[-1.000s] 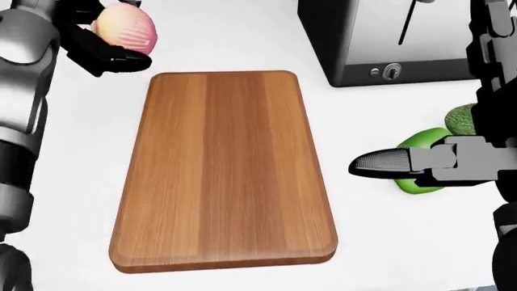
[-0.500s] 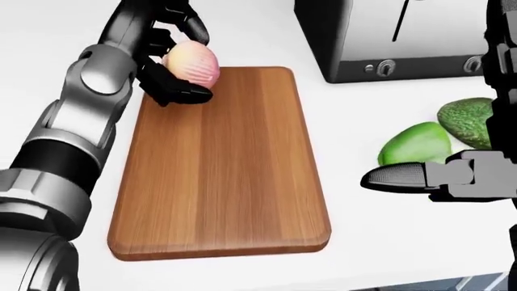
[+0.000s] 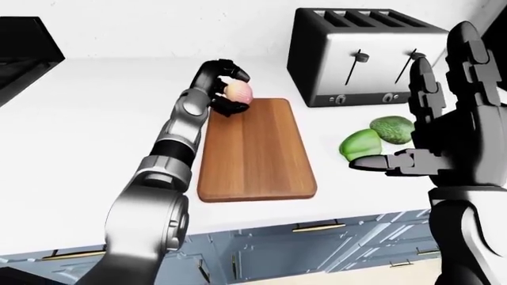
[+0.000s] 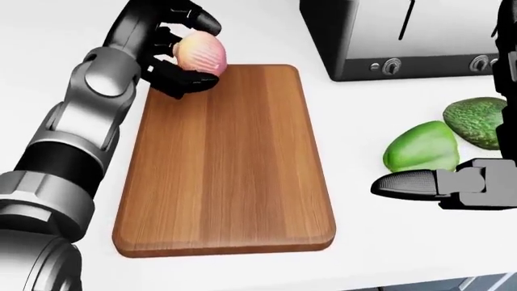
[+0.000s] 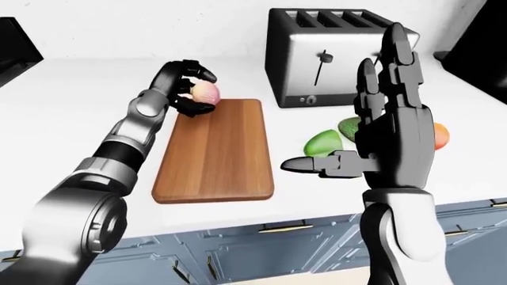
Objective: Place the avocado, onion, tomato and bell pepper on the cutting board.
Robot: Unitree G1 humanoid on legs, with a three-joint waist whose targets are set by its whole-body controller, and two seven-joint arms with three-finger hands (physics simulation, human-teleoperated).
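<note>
The pinkish onion (image 4: 202,53) is held in my left hand (image 4: 196,56), whose fingers are shut round it just over the top left corner of the wooden cutting board (image 4: 226,163). Nothing else lies on the board. A green bell pepper (image 4: 419,147) and a dark green avocado (image 4: 478,121) lie on the white counter right of the board. My right hand (image 5: 372,113) stands open and upright, thumb pointing left, near the pepper and holding nothing. The orange-red tomato (image 5: 440,135) peeks out behind that hand in the right-eye view.
A steel toaster (image 3: 364,56) stands at the top right, close to the board's far corner. A black stove (image 3: 24,53) sits at the left in the left-eye view. The counter's edge (image 3: 261,222) runs just below the board, with blue drawers under it.
My left hand has carried the onion rightward from beside the board to over its top left corner. The right hand has hardly moved; the view shifted slightly.
</note>
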